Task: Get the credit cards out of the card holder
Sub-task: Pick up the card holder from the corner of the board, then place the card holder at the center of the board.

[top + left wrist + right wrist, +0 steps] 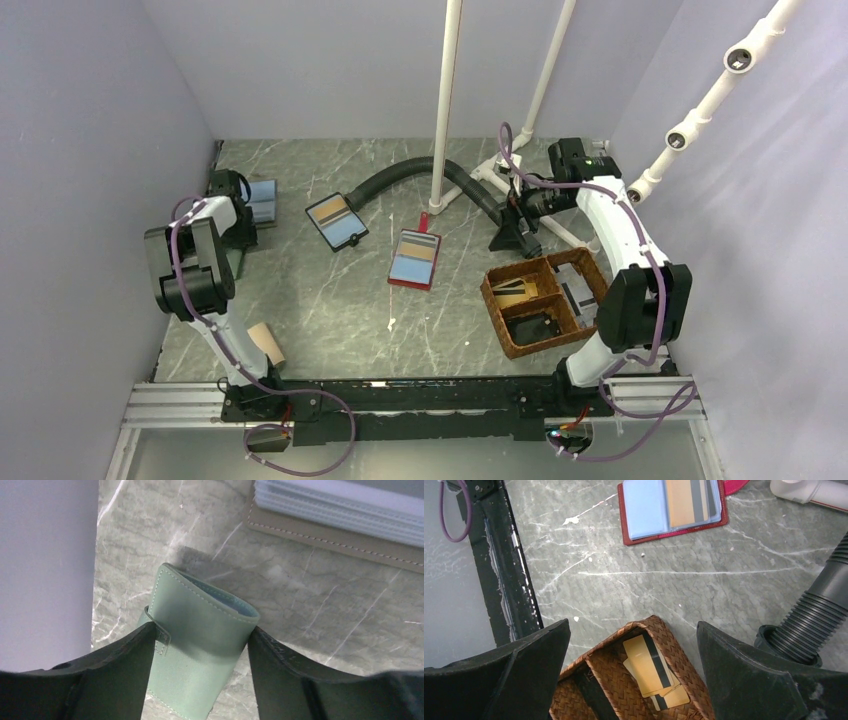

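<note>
Several credit cards [649, 666] lie in the basket [684, 680] under the wide-open, empty right gripper [632, 625]. The left gripper [202, 630] straddles the folded card holder [197, 650] by the wall [45, 555], jaws touching it; grip uncertain, emptying apparently pending.
</note>
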Controlling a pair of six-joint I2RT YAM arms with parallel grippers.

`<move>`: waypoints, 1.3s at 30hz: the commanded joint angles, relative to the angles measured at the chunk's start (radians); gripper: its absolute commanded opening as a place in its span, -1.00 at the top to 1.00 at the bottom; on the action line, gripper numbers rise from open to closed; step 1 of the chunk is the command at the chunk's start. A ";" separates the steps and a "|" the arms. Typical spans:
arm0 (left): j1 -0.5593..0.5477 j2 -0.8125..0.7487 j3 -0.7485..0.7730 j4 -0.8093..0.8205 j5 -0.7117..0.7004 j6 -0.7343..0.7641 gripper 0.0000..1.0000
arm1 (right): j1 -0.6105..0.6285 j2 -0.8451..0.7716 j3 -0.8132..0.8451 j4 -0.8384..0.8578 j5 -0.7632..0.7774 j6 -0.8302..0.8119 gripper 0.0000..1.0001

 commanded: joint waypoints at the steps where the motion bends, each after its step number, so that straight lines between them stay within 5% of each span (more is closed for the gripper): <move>1: -0.002 0.063 0.000 -0.014 0.065 -0.002 -0.18 | 0.004 0.019 0.060 -0.001 -0.044 -0.014 -1.00; 9: -0.015 -0.093 -0.010 -0.065 0.190 -0.029 0.48 | 0.005 0.011 0.075 0.002 -0.099 -0.010 -0.99; 14: -0.139 -0.241 0.002 -0.182 0.256 -0.048 0.95 | 0.005 -0.018 0.063 0.001 -0.107 -0.030 -1.00; 20: -0.396 -0.413 -0.029 -0.242 0.438 -0.096 1.00 | 0.007 -0.061 -0.009 -0.015 -0.132 -0.080 -1.00; 25: -0.627 -0.482 -0.094 -0.153 0.645 -0.292 1.00 | 0.011 -0.089 -0.089 -0.007 -0.165 -0.090 -1.00; 35: -0.761 -0.456 -0.297 0.378 1.126 -0.752 1.00 | 0.019 -0.166 -0.219 0.091 -0.202 -0.040 -1.00; 39: -0.778 -0.374 -0.386 0.515 1.157 -0.829 1.00 | 0.022 -0.181 -0.258 0.110 -0.212 -0.031 -0.99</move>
